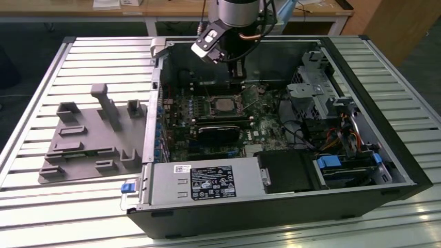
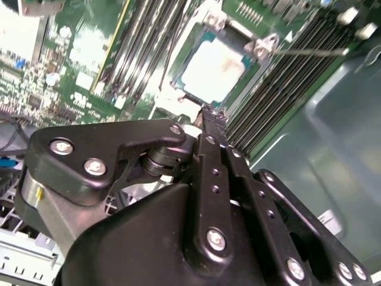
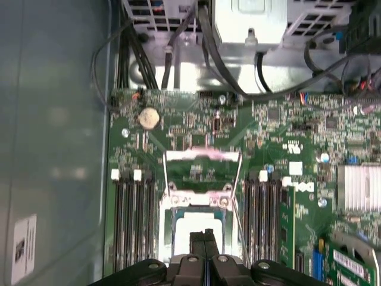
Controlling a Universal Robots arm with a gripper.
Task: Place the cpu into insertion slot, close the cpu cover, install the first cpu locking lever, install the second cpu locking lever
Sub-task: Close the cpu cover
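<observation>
The cpu [image 2: 215, 67] lies flat in the insertion slot [image 3: 165, 221] on the green board, its pale face up [image 3: 181, 231]. The cpu cover [image 3: 202, 156] is a silvery frame swung open past the socket's far edge, with green board showing through its window. A thin wire lever [image 2: 309, 52] sticks out from a socket corner. My gripper [image 3: 205, 236] hangs just above the socket's near rim with its two black fingers pressed together and nothing between them; the fingertips [image 2: 209, 113] sit at the cpu's edge. In the exterior view the gripper [image 1: 237, 72] is inside the open case, above the socket [image 1: 222, 105].
Rows of black memory slots [image 3: 132, 220] flank the socket on both sides. A black card [image 1: 219, 133] lies across the board beside the socket. Cables [image 3: 220, 59] and a drive cage [image 1: 313, 82] fill the case's far end. A grey fixture plate [image 1: 86, 139] rests on the table at the exterior view's left.
</observation>
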